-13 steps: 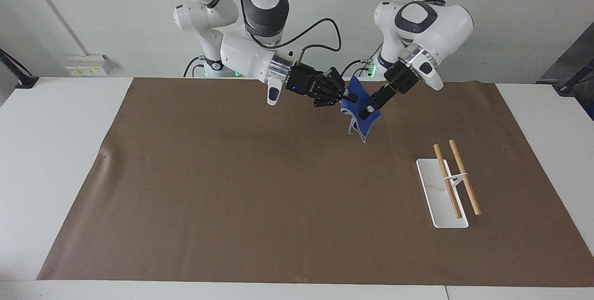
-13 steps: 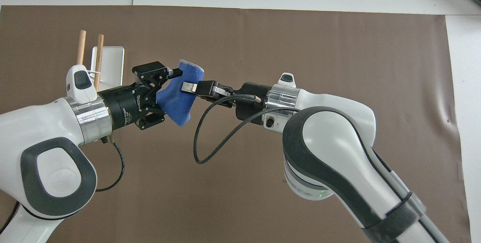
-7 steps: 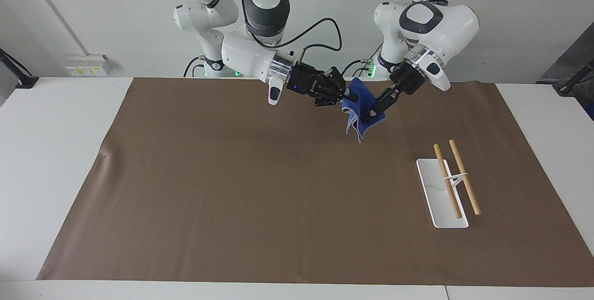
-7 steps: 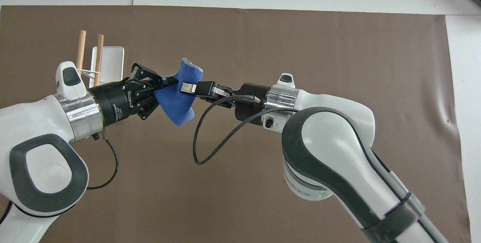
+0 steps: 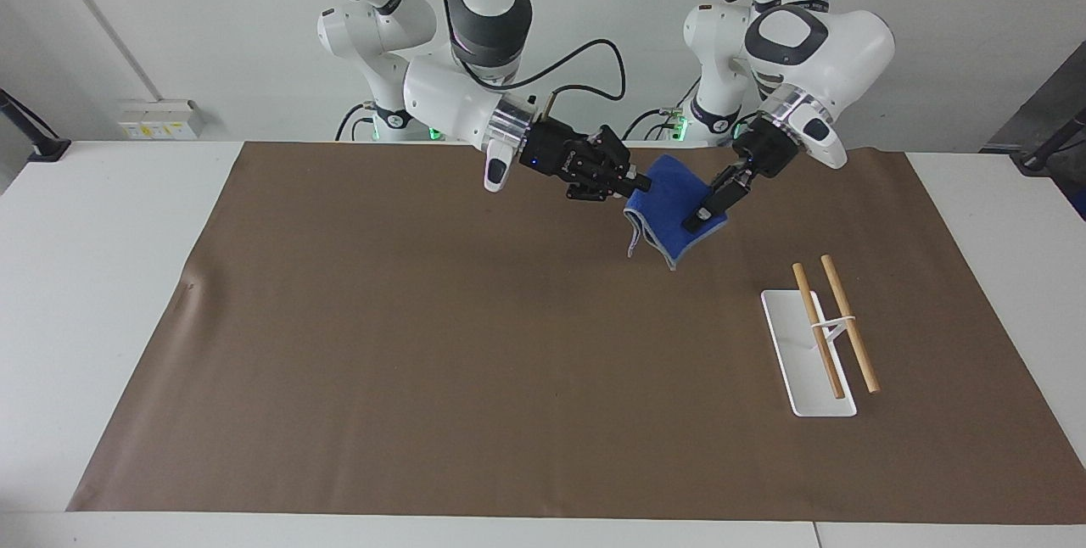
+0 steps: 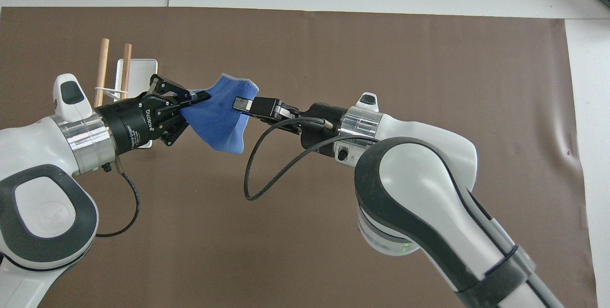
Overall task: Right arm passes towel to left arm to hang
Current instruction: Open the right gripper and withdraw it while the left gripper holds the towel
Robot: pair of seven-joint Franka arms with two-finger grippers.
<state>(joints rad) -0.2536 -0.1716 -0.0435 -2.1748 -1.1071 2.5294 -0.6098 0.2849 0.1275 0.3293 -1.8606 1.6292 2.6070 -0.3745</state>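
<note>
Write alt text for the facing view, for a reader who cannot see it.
Two white robot arms hold a blue towel in the air between them over a brown table mat, the left gripper gripping one edge and the right gripper opening to let go. A white rack with two wooden rods stands toward the left arm's end.

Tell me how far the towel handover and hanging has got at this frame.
Done: the towel is lifted off the mat. In hand: the left gripper grips one end and the right gripper is letting go of the other, the cloth between them in the air. Left: hanging it on the wooden rods, which are bare.
</note>
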